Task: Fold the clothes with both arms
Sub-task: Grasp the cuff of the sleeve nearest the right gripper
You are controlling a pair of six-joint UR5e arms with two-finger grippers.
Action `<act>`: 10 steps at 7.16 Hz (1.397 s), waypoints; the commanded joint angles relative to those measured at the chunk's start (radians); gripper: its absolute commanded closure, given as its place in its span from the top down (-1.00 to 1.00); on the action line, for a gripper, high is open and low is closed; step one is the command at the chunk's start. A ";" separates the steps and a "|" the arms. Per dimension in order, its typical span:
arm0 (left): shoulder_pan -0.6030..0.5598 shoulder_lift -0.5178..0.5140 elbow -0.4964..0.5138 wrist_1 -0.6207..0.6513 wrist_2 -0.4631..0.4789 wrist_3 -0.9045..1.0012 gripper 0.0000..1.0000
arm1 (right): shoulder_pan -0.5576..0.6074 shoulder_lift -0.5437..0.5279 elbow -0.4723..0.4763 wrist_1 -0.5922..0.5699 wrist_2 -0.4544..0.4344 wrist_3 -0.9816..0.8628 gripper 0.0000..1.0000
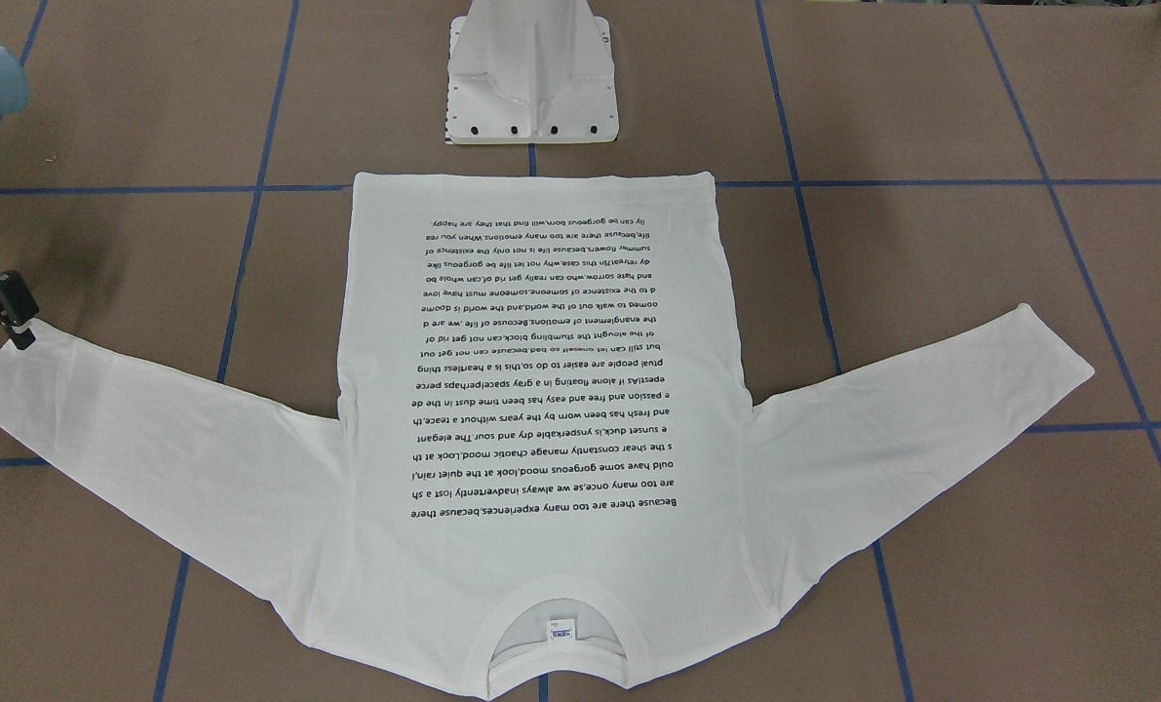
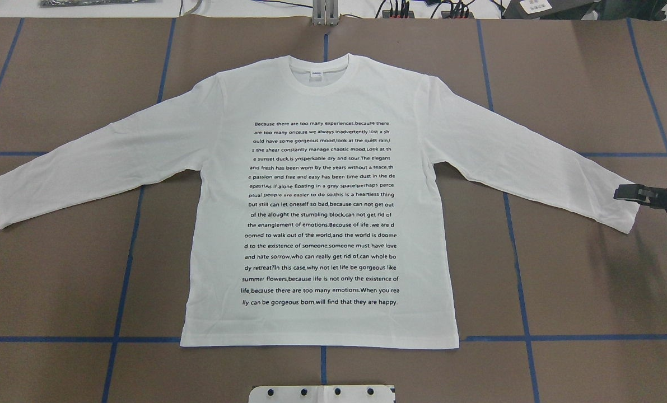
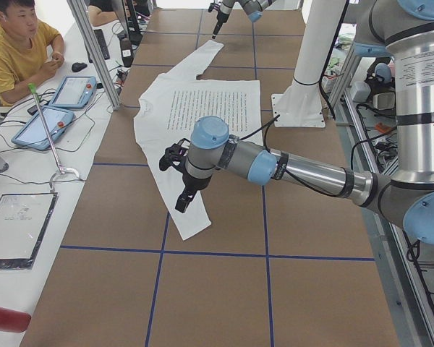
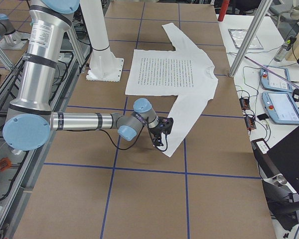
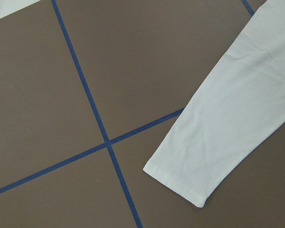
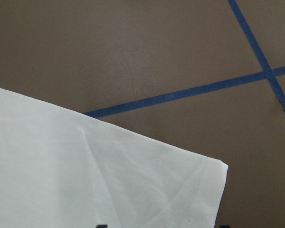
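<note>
At the robot's left, the left hand (image 3: 182, 196) hangs over the end of the near sleeve. Only the side view shows it, so I cannot tell whether its fingers are apart or together. Its wrist camera looks down on the left cuff (image 5: 180, 178), which lies flat with bare tabletop (image 2: 59, 280) around it.

The white T-shirt (image 2: 322, 224) lies in the middle with the print uppermost. Its sleeves are spread outward, the collar is away from the robot, and the hem (image 2: 319, 342) is near the white pedestal (image 1: 531, 88). The cloth looks thin, light and limp, so it would likely sag and drag if lifted by one point. A pinch at a cuff edge or shoulder seam, taking both layers together, seems the soundest hold.

At the right, the right hand (image 2: 626, 193) hovers just over the right cuff (image 6: 199, 190), fingers apart and holding nothing. There is open room on both sides for sweeping the sleeves inward. The pedestal by the hem is the only obstacle close by.
</note>
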 commanded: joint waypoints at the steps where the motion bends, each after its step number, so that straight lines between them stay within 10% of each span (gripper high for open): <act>1: -0.002 0.001 0.000 0.000 0.001 0.000 1.00 | -0.027 -0.002 -0.034 0.020 -0.018 0.029 0.40; 8: -0.002 0.004 -0.003 0.000 0.002 0.002 1.00 | -0.096 -0.031 -0.043 0.022 -0.059 0.034 0.14; 9: -0.002 0.006 -0.005 0.000 0.002 0.000 1.00 | -0.096 -0.031 -0.043 0.022 -0.061 0.034 -0.09; 10: -0.003 0.007 -0.005 0.000 0.002 0.002 1.00 | -0.096 -0.029 -0.042 0.022 -0.059 0.034 -0.71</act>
